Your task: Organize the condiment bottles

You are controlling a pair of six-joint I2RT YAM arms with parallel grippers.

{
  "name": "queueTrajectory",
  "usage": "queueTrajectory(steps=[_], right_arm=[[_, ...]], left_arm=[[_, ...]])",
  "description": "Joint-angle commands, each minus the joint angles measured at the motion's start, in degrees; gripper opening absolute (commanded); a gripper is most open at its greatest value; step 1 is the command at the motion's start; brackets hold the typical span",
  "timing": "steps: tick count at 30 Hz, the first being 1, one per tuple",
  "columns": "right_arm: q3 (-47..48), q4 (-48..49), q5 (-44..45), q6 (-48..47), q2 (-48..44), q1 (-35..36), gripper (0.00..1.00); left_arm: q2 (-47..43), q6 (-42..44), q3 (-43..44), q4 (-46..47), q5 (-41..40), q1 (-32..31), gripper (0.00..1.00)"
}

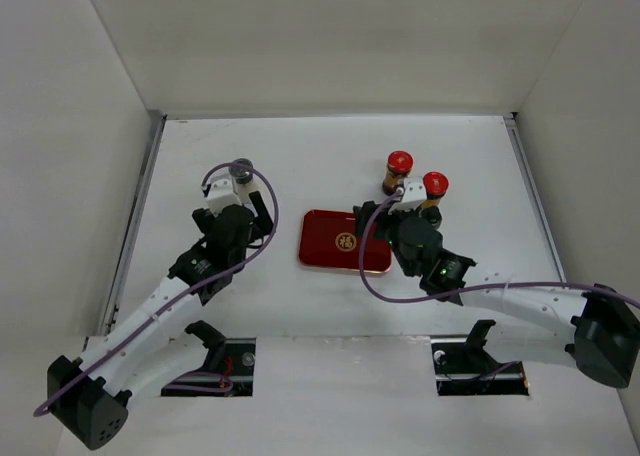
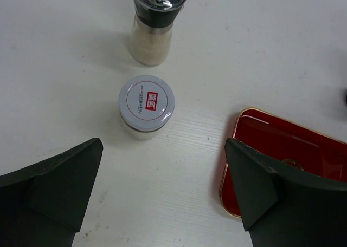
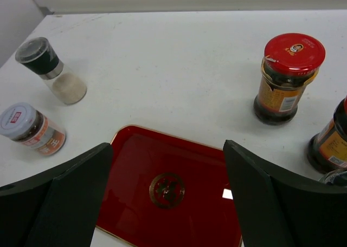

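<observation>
Two amber bottles with red caps stand right of the red tray: the far one [image 1: 399, 170] [image 3: 287, 76] and the near one [image 1: 435, 188] [image 3: 329, 143], which is cut by the right wrist view's edge. A pale grinder with a black cap [image 1: 241, 166] [image 2: 154, 19] [image 3: 51, 71] and a short jar with a grey cap [image 2: 146, 102] [image 3: 30, 128] stand left of the tray. My left gripper [image 1: 238, 198] [image 2: 162, 198] is open and empty, just short of the grey-capped jar. My right gripper [image 1: 392, 214] [image 3: 168, 198] is open and empty over the tray's right part.
The flat red tray with a gold emblem [image 1: 325, 231] [image 2: 271, 138] [image 3: 135, 155] lies mid-table with nothing on it. White walls enclose the table on the left, the far side and the right.
</observation>
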Motion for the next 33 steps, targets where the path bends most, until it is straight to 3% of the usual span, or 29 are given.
queueTrajectory(steps=[1,3,4,6,8,9,10,12,13,15,17,19,22,27,33], right_arm=[[0.26,4.45,0.29,-0.51,-0.28,0.03,0.90],[0.26,4.45,0.29,-0.68,-0.81,0.03,0.87],[0.26,4.45,0.20,-0.77,-0.99,0.03,0.80],[0.09,4.37,0.20,-0.68,-1.08,0.03,0.59],[0.18,4.19,0.20,-0.51,-0.81,0.03,0.27],[0.44,3.41,0.38,-0.51,-0.64,0.03,0.20],[0.79,2.53,0.47,-0.25,-0.55,0.03,0.18],[0.88,2.52,0.29,0.11,-0.02,0.03,0.21],[0.97,2.70,0.12,0.20,0.33,0.03,0.26],[1.23,2.78,0.11,-0.15,1.12,0.03,0.44],[1.41,2.87,0.03,-0.24,1.47,0.03,0.71],[1.41,2.96,-0.24,-0.33,1.65,0.03,0.83],[1.41,3.05,-0.32,-0.42,1.39,0.12,0.89],[0.97,3.31,-0.94,-0.42,0.42,0.12,0.91],[0.35,3.58,-1.03,0.02,-0.63,0.12,0.92]], left_arm=[[0.28,0.34,2.74,3.54,-4.34,-0.78,1.00],[0.37,0.61,1.95,5.74,-4.87,-0.78,1.00],[0.46,1.22,1.34,7.40,-5.31,-0.61,1.00],[1.60,2.80,0.81,9.35,-7.07,0.45,1.00],[2.91,3.07,0.19,10.75,-7.26,1.06,1.00],[3.70,3.33,0.02,11.54,-6.99,1.67,1.00],[4.50,3.51,-0.25,12.25,-6.64,2.29,0.93],[6.34,3.68,-0.43,13.66,-5.68,3.17,0.62],[7.31,3.77,-0.43,13.83,-5.41,3.35,0.58],[9.76,4.38,0.10,14.01,-5.32,3.44,0.67],[11.97,4.83,0.63,13.92,-5.76,3.79,0.81],[13.99,5.00,0.72,14.97,-5.14,3.61,0.90],[16.28,4.92,0.89,15.42,-5.84,3.96,0.90],[18.38,4.30,0.36,16.30,-7.60,4.40,0.89],[24.01,2.89,-0.86,19.98,-6.11,5.81,0.78]])
